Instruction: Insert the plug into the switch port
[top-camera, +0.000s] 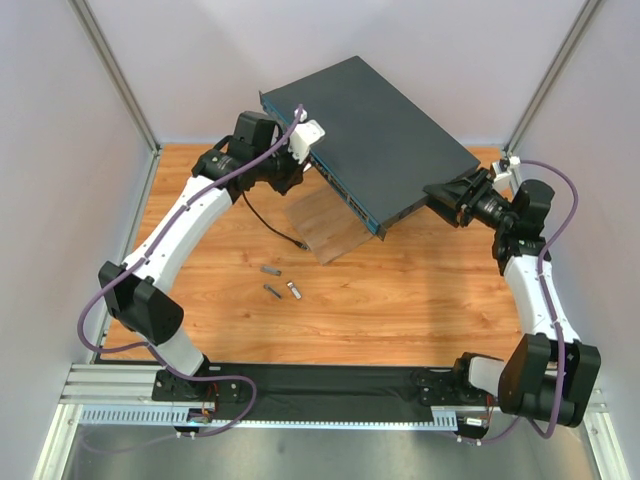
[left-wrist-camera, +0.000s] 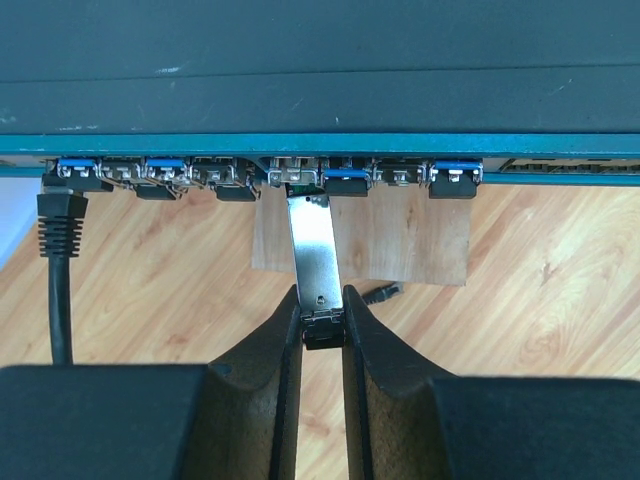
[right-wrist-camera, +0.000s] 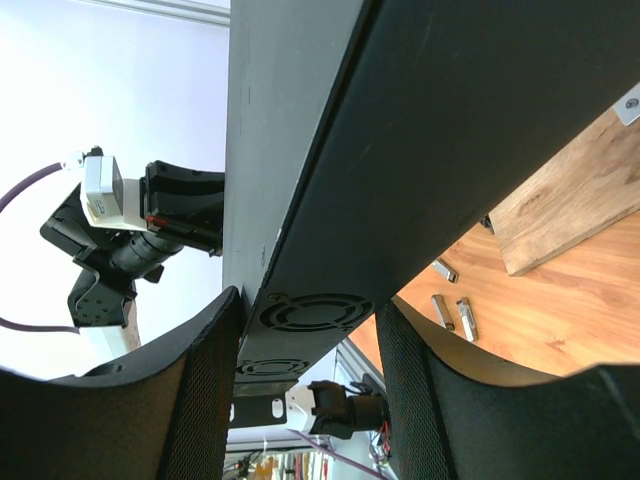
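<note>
Both arms reach forward; left end effector (left-wrist-camera: 322, 318) pinches narrowly, right end effector (right-wrist-camera: 310, 335) clamps wider.

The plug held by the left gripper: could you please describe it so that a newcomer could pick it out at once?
Find the switch, the big dark grey box with a teal front edge. On its port row, one slim silver plug sticks out, pinched by the left gripper. The blue-tabbed modules beside it sit flush; it juts out.

The wood-grain table (top-camera: 430, 300) carries a pale wooden board (top-camera: 322, 228) at its centre rear. Three small metal modules (top-camera: 272, 291) lie loose in front of the board. A black cable (top-camera: 262, 218) ends beside the board's left edge.
</note>
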